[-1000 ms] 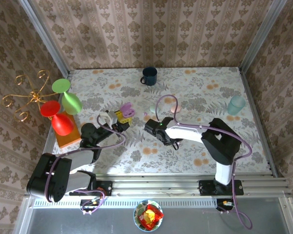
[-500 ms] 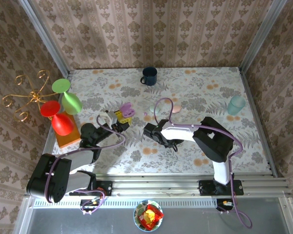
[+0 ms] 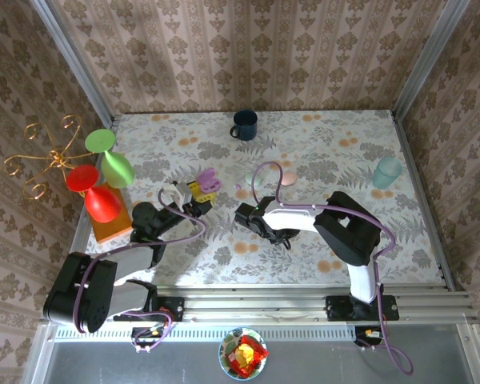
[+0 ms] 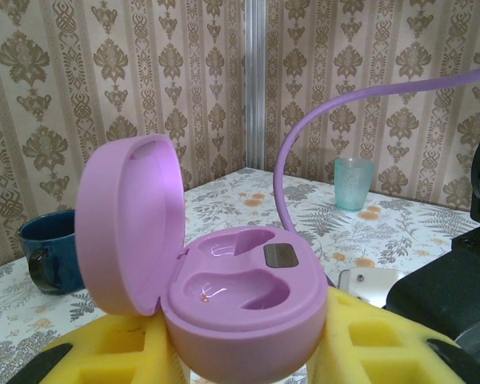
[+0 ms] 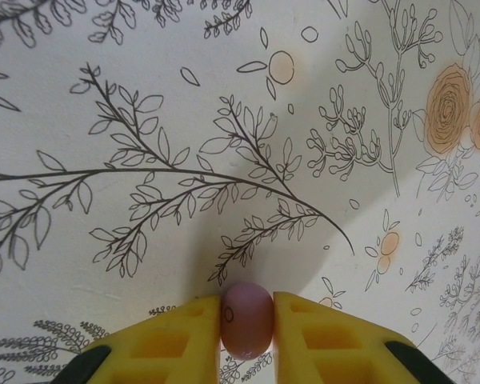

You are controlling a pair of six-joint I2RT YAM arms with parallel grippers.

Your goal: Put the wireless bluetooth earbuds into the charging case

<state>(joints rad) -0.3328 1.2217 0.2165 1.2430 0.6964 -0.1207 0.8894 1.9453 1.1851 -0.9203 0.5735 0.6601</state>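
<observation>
The charging case (image 4: 240, 292) is lilac, and its lid (image 4: 132, 224) stands open to the left, showing two empty wells. My left gripper (image 4: 242, 356) is shut on the case's base between yellow pads (image 4: 376, 344). In the top view that gripper (image 3: 198, 194) holds the case (image 3: 206, 178) left of the table's middle. My right gripper (image 5: 248, 322) points down at the tablecloth, shut on a small lilac earbud (image 5: 248, 318) between its yellow pads (image 5: 184, 340). From above, the right gripper (image 3: 243, 213) sits just right of the case.
A blue mug (image 3: 245, 124) stands at the back and a teal cup (image 3: 387, 172) at the right. Two pastel pebble cases (image 3: 252, 178) (image 3: 288, 178) lie behind the right gripper. Red and green glasses (image 3: 104, 200) on an orange block crowd the left edge.
The right gripper has shifted slightly left and its jaws have shut on the lilac earbud. The left gripper and case have stayed put.
</observation>
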